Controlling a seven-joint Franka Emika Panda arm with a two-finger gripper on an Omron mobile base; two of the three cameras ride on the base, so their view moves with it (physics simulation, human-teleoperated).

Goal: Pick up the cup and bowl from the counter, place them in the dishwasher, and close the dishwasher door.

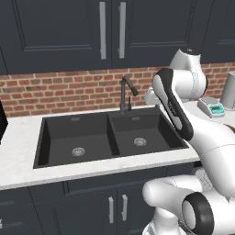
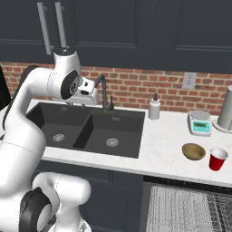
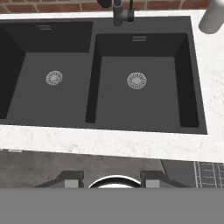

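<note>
My pincer (image 3: 112, 178) hangs short of the sink (image 3: 105, 74), jaws apart, gripping nothing.
Cup (image 2: 218, 159) and bowl (image 2: 193, 151) sit side by side on the worktop (image 2: 165, 145).

The white counter (image 2: 167, 152) carries the bowl (image 2: 193, 151), cup (image 2: 218, 159), a white bottle (image 2: 154, 108) and a scale (image 2: 200, 123).
</note>
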